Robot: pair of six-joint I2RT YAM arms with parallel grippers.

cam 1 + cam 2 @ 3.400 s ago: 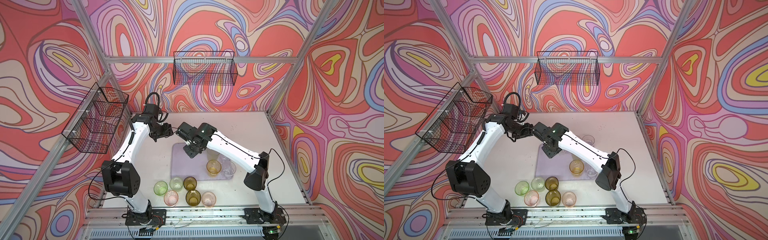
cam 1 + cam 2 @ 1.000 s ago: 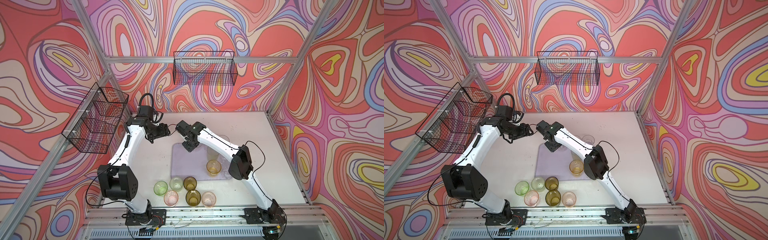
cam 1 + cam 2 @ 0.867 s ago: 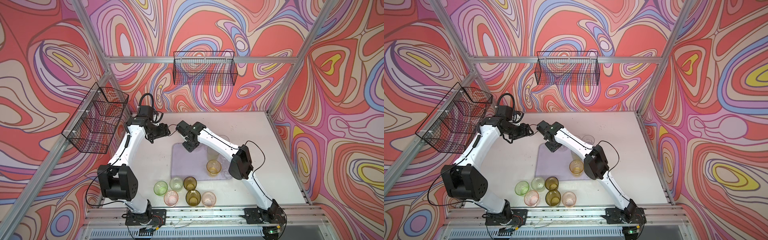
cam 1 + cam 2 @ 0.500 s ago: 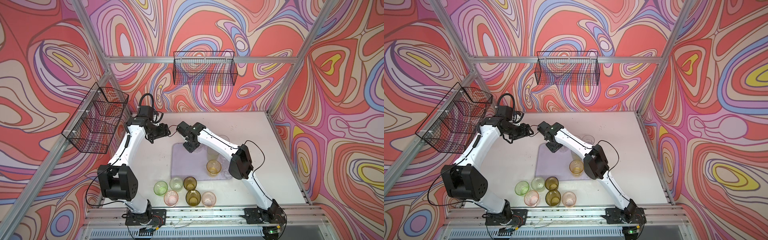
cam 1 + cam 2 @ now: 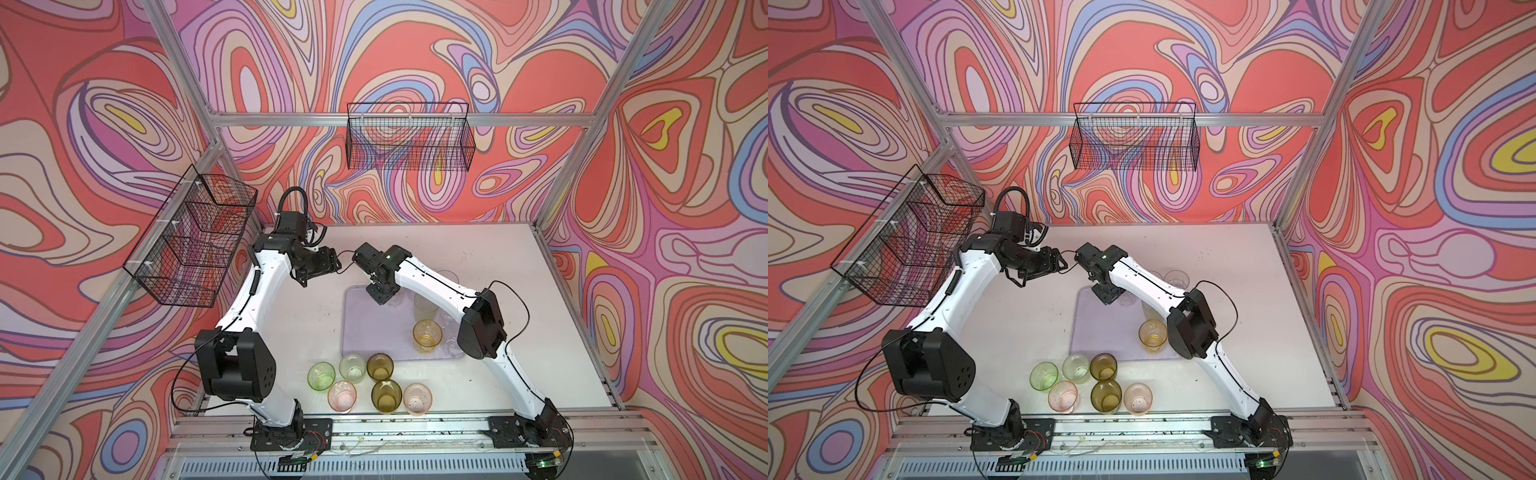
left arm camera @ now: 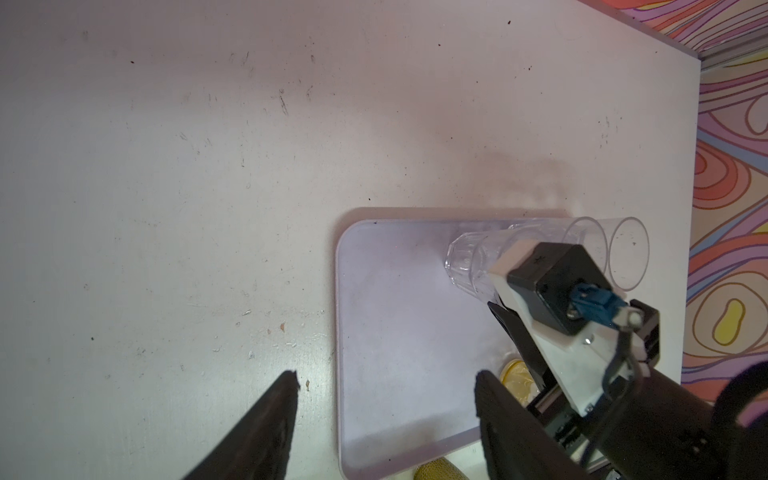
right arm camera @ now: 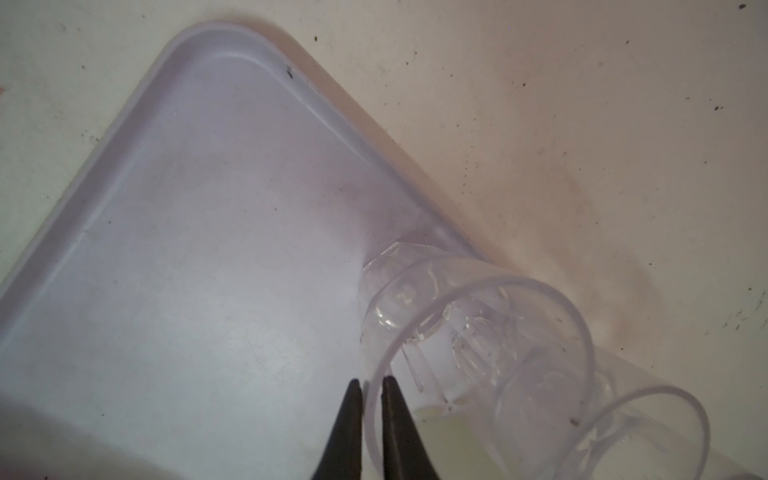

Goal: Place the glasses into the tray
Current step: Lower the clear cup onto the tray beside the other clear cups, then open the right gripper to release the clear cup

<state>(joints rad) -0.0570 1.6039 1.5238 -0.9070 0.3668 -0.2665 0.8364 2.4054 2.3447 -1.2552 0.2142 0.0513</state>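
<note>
Right gripper (image 7: 370, 380): jaws narrow, one finger inside and one outside the rim of a clear glass (image 7: 478, 332), with the wall between them. The grip looks light.

The clear glass stands in the tray (image 7: 187, 199), its base close to the far rim. A second clear glass (image 7: 648, 419) is just beside it; I cannot tell whether they touch.

Left gripper (image 6: 386, 374): jaws wide, holding nothing, hanging above the tray's edge.

The amber glass (image 5: 427, 336) is in the tray, near its front. Six glasses (image 5: 386, 397) are grouped on the table (image 5: 291, 332), outside the tray.

Handling (judged):
- The glass looks light, thin-walled, stiff and smooth.
- It is probably slippery and easy to tip from a rim pinch.
- The best hold is the rim wall, one finger in and one out, with the glass kept upright.
- Release should come only with the base flat.
- Clear walls are hard to see against the pale tray.

Against the earliest frame:
- The right arm's elbow has drawn in over the tray and now hides the clear glasses beside the amber one.
- Its wrist sits slightly further back.
- The left arm has barely changed.
- The six on the table have not moved.
- Over the last second nothing shifts visibly.
</note>
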